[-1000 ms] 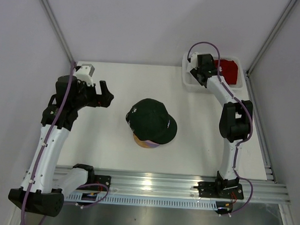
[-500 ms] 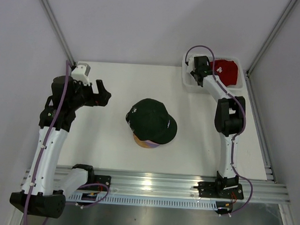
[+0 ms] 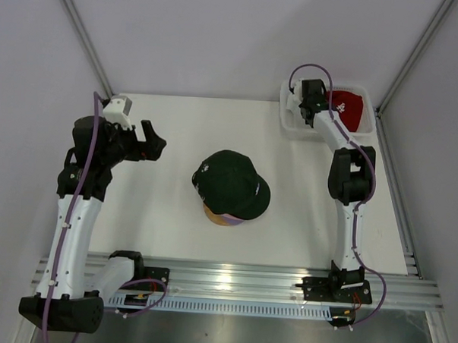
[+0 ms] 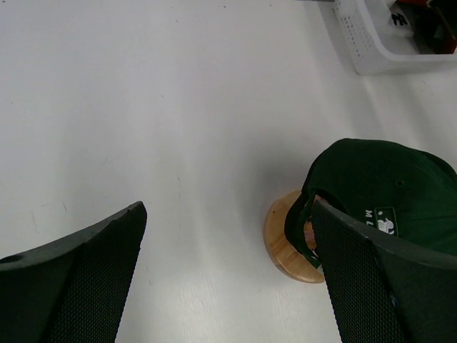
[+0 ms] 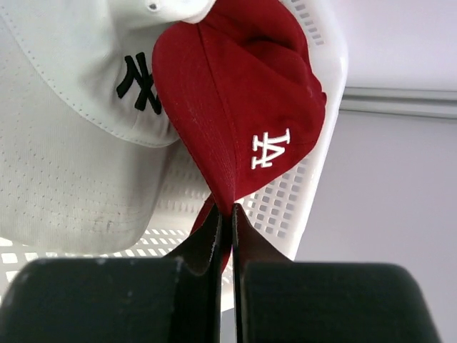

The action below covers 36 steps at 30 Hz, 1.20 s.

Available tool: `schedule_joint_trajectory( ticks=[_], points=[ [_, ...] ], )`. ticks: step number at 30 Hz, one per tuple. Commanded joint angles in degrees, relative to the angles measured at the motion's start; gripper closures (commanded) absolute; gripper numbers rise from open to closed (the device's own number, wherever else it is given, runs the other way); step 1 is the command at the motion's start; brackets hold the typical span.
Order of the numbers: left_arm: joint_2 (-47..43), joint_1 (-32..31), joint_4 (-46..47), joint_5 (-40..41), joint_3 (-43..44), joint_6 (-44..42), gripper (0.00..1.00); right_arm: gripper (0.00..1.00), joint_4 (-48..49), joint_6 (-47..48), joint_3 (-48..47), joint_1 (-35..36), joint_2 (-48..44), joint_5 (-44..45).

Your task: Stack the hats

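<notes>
A dark green hat (image 3: 232,183) tops the pile on the round wooden stand (image 3: 218,217) at the table's middle. A thin pale purple edge shows beneath it. In the white mesh basket (image 3: 290,127) at the back right lie a red hat (image 3: 350,107) and a white hat (image 5: 64,143). My right gripper (image 3: 311,98) reaches into the basket. In the right wrist view it (image 5: 227,213) is shut on a fold of the red hat (image 5: 243,107). My left gripper (image 3: 156,142) hangs open to the left of the pile, with nothing between its fingers (image 4: 86,279).
The left wrist view shows the wooden stand (image 4: 285,246) under the green hat (image 4: 389,189), bare white table on its left, and the basket (image 4: 357,43) far off. Grey walls enclose the table on three sides, and the aluminium rail runs along its near edge.
My right gripper has shut on the red hat inside the basket. The left arm has drawn back a little to the left, its gripper still open.
</notes>
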<state>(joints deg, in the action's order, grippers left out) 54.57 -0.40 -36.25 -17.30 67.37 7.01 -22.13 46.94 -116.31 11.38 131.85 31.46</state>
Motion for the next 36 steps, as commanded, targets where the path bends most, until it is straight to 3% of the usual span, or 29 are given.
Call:
schedule_joint_trajectory(
  ticks=[1, 5, 10, 16, 20, 23, 26, 29, 33, 36],
  points=[
    [-1.0, 1.8, 2.3, -2.3, -0.6, -0.1, 0.0, 1.0, -0.6, 1.1, -2.6, 1.3, -3.7, -2.3],
    [-1.7, 2.2, 2.8, -2.9, -0.9, 0.1, 0.01, 1.0, 2.5, 6.5, -2.0, 4.1, -10.4, -1.9],
    [-3.4, 2.2, 3.7, -4.2, -1.8, 0.4, 0.01, 1.0, 14.2, 12.6, 8.5, 8.7, -22.8, -2.8],
    [-6.7, 2.2, 5.1, -4.7, -3.0, 0.7, 0.0, 1.0, 23.7, 15.4, 26.1, 9.0, -42.2, -20.7],
    [-9.2, 2.2, 6.0, -4.6, -4.0, 1.1, 0.01, 1.0, 30.0, 17.0, 40.5, 8.8, -54.9, -41.2],
    [-11.2, 2.2, 7.1, -3.7, -5.1, 1.6, 0.0, 1.0, 41.7, 16.3, 52.9, 9.2, -64.6, -51.1],
    [-12.1, 2.2, 7.4, -2.6, -5.2, 2.1, 0.0, 1.0, 42.1, 13.9, 56.9, 12.1, -70.5, -55.9],
    [-12.1, 2.2, 6.9, -0.8, -4.9, 3.2, 0.01, 1.0, 39.3, 17.6, 60.4, 17.2, -73.5, -58.6],
    [-11.2, 5.1, 6.8, -1.4, -4.7, 5.1, 0.0, 1.0, 52.5, 24.0, 68.3, 26.3, -74.9, -54.0],
    [-11.5, 7.9, 7.6, -3.2, -5.1, 6.6, 0.0, 1.0, 53.7, 27.9, 71.3, 29.7, -75.8, -51.5]
  ],
)
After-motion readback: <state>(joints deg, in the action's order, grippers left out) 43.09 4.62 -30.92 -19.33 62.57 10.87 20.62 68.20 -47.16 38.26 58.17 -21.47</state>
